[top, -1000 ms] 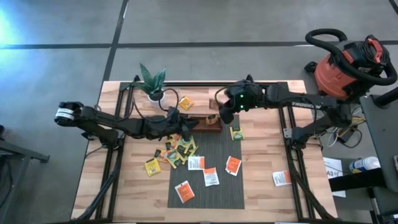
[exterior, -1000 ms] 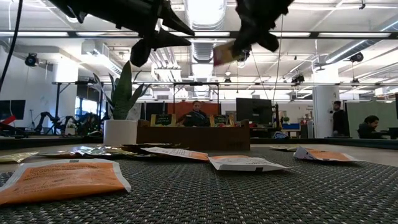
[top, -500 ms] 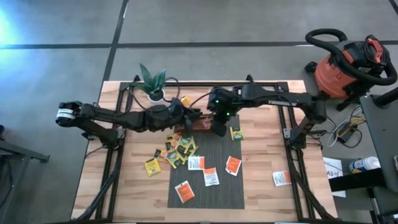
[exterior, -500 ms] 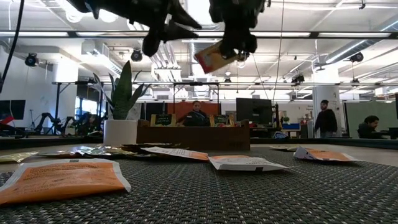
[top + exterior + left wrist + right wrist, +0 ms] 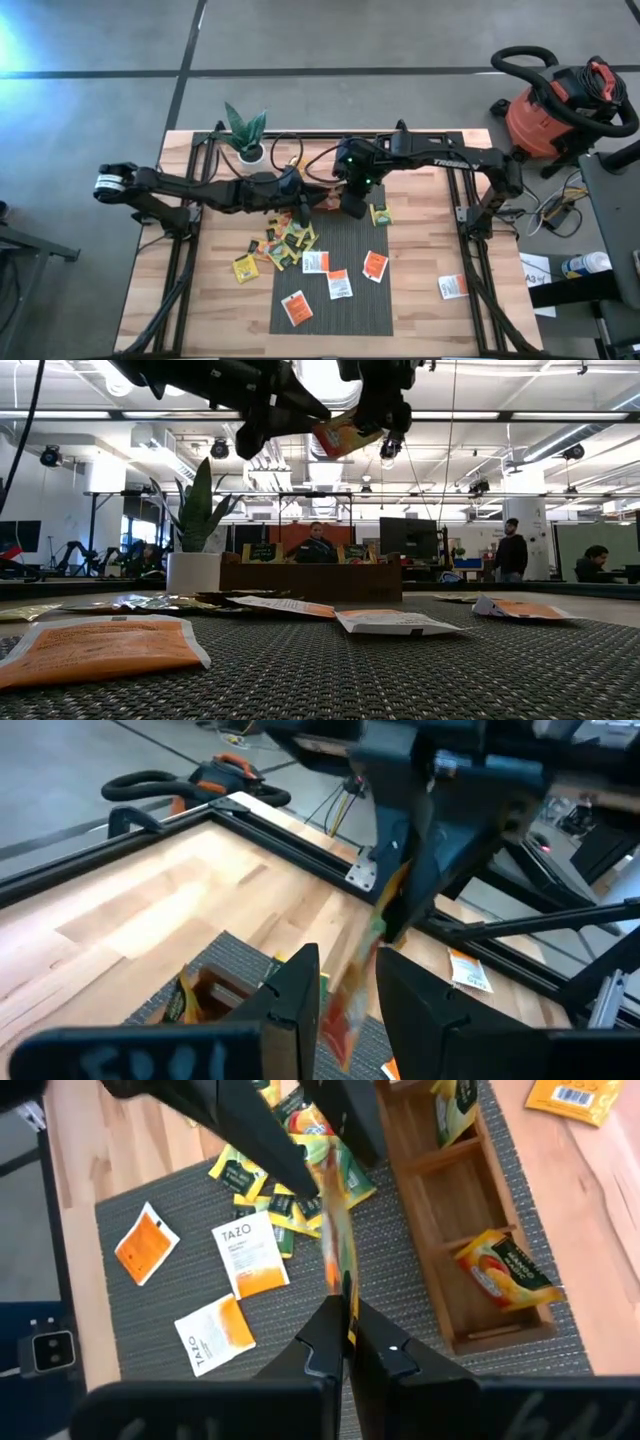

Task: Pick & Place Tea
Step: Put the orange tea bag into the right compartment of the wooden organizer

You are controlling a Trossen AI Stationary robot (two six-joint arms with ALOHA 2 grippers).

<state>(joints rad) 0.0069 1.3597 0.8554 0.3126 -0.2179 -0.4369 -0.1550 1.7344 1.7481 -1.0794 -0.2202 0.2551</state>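
Observation:
My right gripper (image 5: 345, 1305) is shut on one orange-yellow tea sachet (image 5: 343, 436), held in the air above the brown wooden tray (image 5: 470, 1230). My left gripper (image 5: 348, 960) is open and reaches in level from the table's left. Its two fingers stand on either side of the sachet's free end (image 5: 350, 995); I cannot tell whether they touch it. Two sachets (image 5: 505, 1270) stand in the tray's compartments. Several more lie flat on the grey mat (image 5: 350, 300), with a yellow-green heap (image 5: 285, 242) at its left edge. My right gripper pinches one edge of the sachet (image 5: 342, 1280) between its two fingers. The fingers come from above, slanting down toward the table's left. The sachet is lifted clear, seen edge-on, and sticks out beyond the fingertips toward my left gripper.
A potted plant (image 5: 245, 135) stands at the far left of the table. Loose sachets lie on the wood at the right (image 5: 453, 287) and beside the tray (image 5: 380, 213). Black frame rails (image 5: 465, 210) run along both sides. A red vacuum (image 5: 560, 105) stands off the table.
My right gripper has carried the sachet toward the table's left and near side and tipped further down. My left gripper has gone right toward it and rolled, so its fingers now stand around the sachet's free end.

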